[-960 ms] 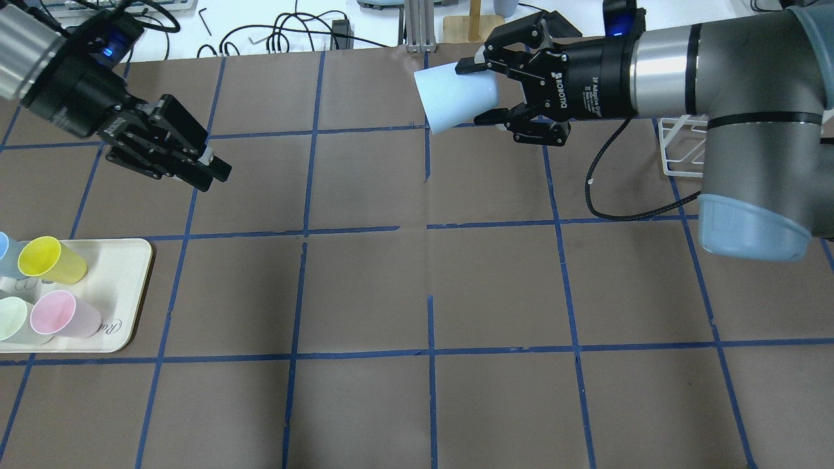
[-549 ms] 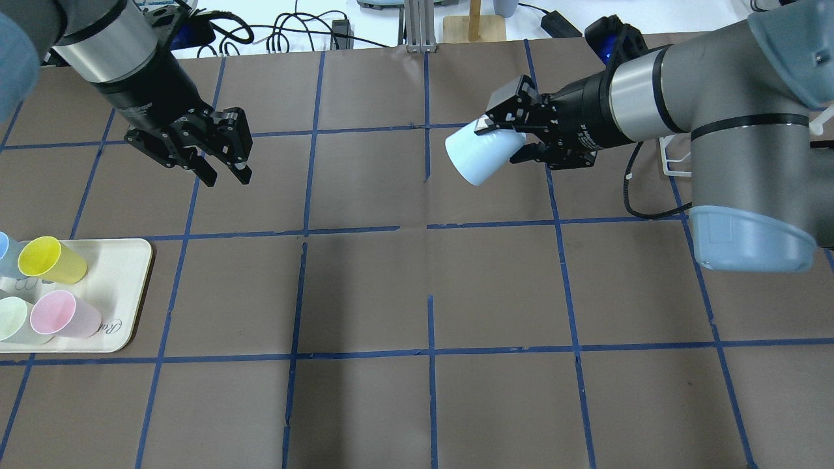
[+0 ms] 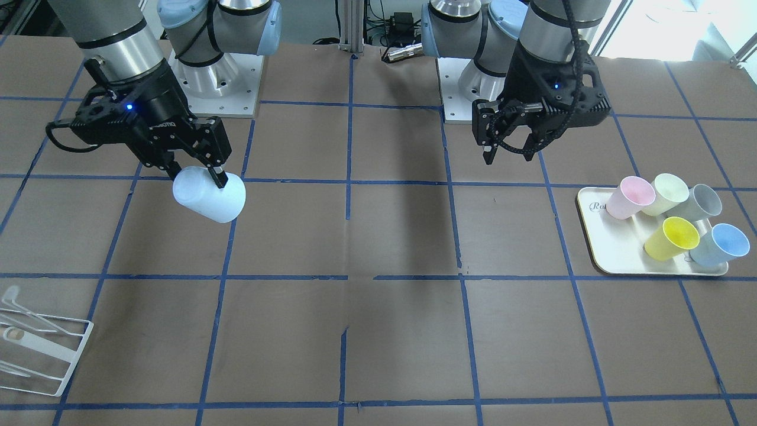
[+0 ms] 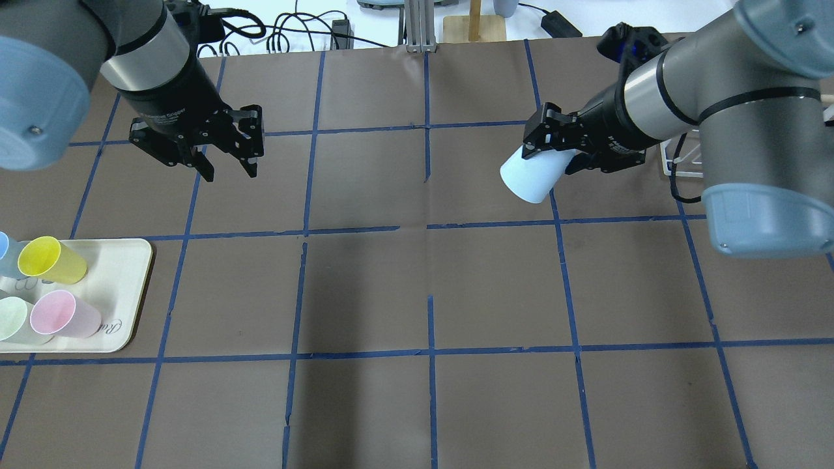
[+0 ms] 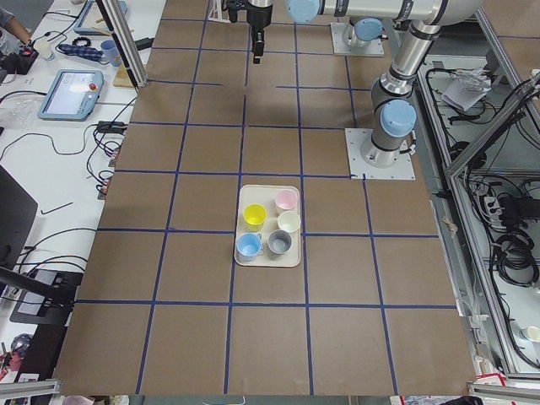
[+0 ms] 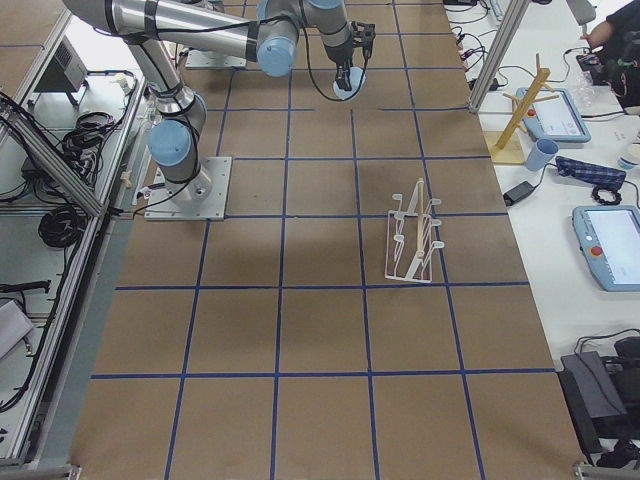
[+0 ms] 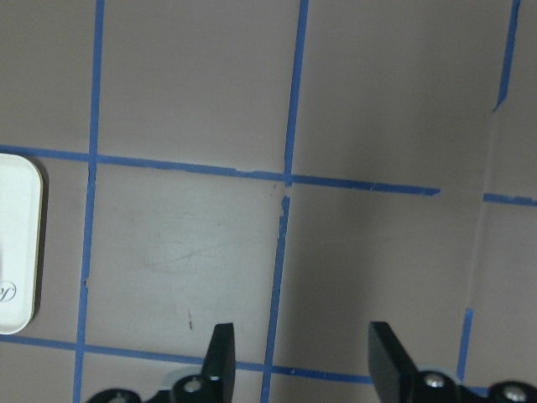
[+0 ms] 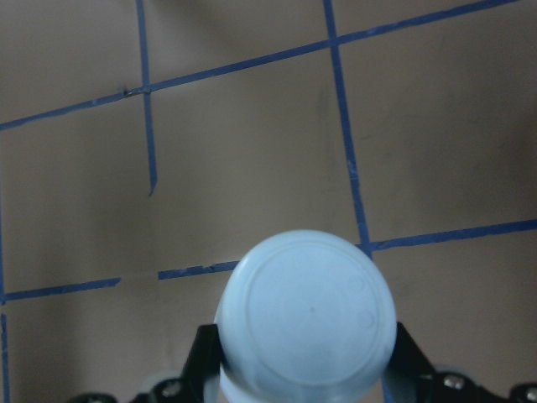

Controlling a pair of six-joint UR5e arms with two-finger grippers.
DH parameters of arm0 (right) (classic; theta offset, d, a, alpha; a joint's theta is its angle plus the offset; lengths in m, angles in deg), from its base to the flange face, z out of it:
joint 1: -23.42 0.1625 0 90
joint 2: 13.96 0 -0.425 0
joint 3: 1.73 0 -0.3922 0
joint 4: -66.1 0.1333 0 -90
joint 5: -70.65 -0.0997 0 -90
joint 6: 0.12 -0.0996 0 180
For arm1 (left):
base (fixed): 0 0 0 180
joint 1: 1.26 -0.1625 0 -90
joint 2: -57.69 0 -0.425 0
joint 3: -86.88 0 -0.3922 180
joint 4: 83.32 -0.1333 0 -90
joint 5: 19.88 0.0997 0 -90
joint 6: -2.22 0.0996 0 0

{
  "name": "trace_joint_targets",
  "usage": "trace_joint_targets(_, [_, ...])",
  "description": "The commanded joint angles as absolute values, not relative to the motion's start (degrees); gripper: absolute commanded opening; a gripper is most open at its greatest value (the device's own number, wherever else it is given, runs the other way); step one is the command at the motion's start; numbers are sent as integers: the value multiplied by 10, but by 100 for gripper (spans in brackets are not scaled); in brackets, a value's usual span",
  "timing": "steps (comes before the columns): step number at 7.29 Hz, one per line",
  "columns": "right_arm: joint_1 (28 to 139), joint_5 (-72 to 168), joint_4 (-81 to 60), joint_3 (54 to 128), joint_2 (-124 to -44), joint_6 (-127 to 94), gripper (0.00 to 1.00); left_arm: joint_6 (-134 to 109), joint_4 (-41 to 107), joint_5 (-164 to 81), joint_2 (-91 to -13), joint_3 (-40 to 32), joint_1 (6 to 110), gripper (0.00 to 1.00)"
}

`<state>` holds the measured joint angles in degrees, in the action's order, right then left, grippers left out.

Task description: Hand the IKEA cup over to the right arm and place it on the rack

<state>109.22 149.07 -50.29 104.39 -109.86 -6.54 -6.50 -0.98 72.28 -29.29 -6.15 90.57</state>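
Brown gridded table [image 4: 417, 293], blue tape lines. Handover complete: IKEA cup [image 4: 533, 176] clamped in right gripper [image 4: 554, 156], tilted base-up above table, carried nearer rack [image 6: 412, 240] than a second ago. Left gripper [image 4: 230, 173] empty, jaws apart, withdrawn. Remaining: placement on rack.

1. The right gripper [image 4: 552, 156] grips the IKEA cup [image 4: 529, 177], which is tipped over on its side, above the far right of the table [image 4: 417, 293].
2. The left gripper [image 4: 230, 173] hangs far left, fingers apart.
3. A cream tray [image 4: 124, 286] at the left edge holds a yellow cup [image 4: 49, 260], a pink cup [image 4: 65, 314] and a pale green cup [image 4: 16, 319].
4. The white rack [image 4: 681, 159] peeks out behind the right arm [image 4: 717, 85].
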Motion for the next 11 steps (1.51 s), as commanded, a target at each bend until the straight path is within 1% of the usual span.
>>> trace_joint_targets(1, [1027,1531,-504,1032,-1098,-37,18,-54,-11,719,-278,-68,889,100])
trace_joint_targets(2, [986,1536,-504,1034,-1098,4,18,-5,-4,713,-277,-68,881,100])
trace_joint_targets(3, [960,1562,-505,1036,-1098,15,18,43,33,708,-277,-59,878,100])
trace_joint_targets(4, [943,1599,-505,1036,-1096,16,15,49,52,695,-277,-58,873,100])
trace_joint_targets(5, [920,1601,-507,1036,-1094,16,13,49,53,664,-289,-40,871,100])
trace_joint_targets(6, [902,1602,-543,1033,-1067,18,13,49,92,668,-298,-14,869,100])
trace_joint_targets(8, [899,1620,-650,1034,-999,30,14,50,101,669,-285,-23,871,100])
trace_joint_targets(11, [898,1641,-659,1028,-979,28,14,53,97,676,-284,-26,871,100])
